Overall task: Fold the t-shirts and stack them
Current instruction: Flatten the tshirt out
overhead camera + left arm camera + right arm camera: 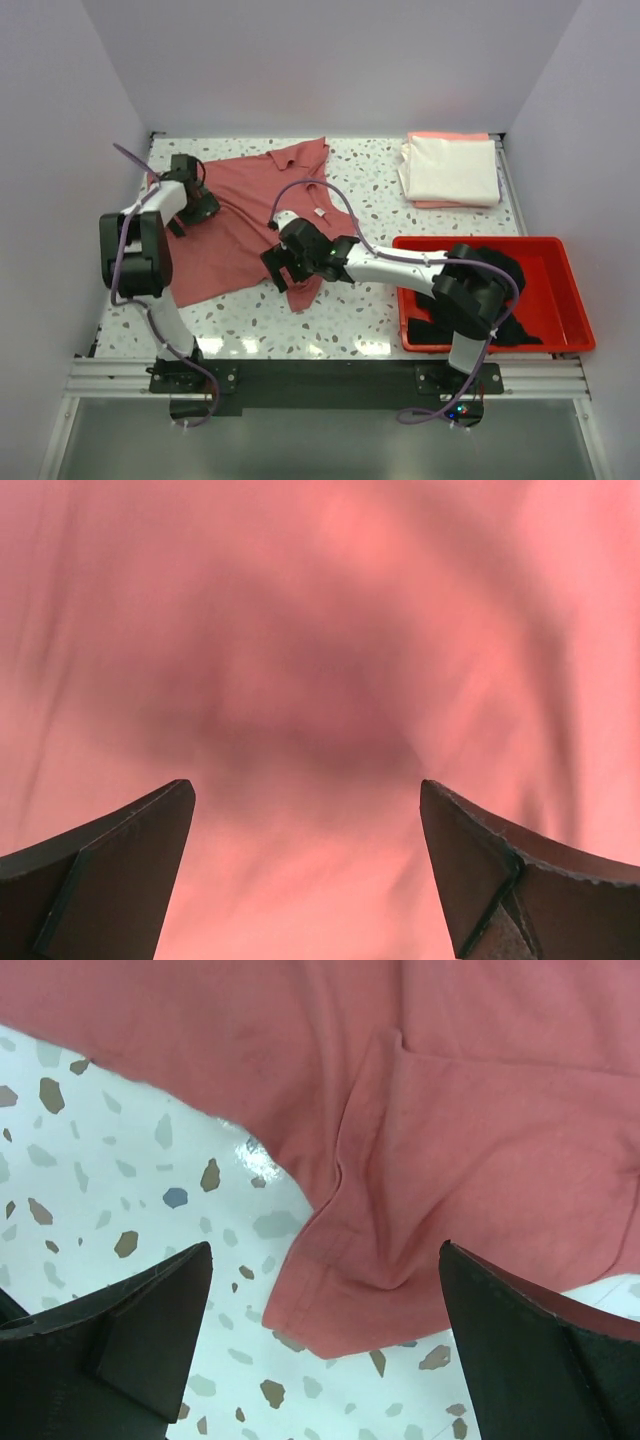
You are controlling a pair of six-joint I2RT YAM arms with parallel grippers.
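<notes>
The dusty rose-red t-shirt (240,225) lies spread and wrinkled on the left half of the table. My left gripper (197,203) is open just above its left part; the left wrist view is filled with red cloth (320,680) between the open fingers. My right gripper (283,268) is open over the shirt's near sleeve, whose hem corner (340,1300) lies between the fingers. A cream-white folded t-shirt (452,170) lies on a peach-pink one (445,137) at the back right. The black t-shirt (500,270) lies crumpled in the red tray (570,300).
The red plastic tray sits at the front right, under the right arm's elbow. White speckled tabletop (370,310) shows along the front edge and between the red shirt and the stack. Walls close the table on three sides.
</notes>
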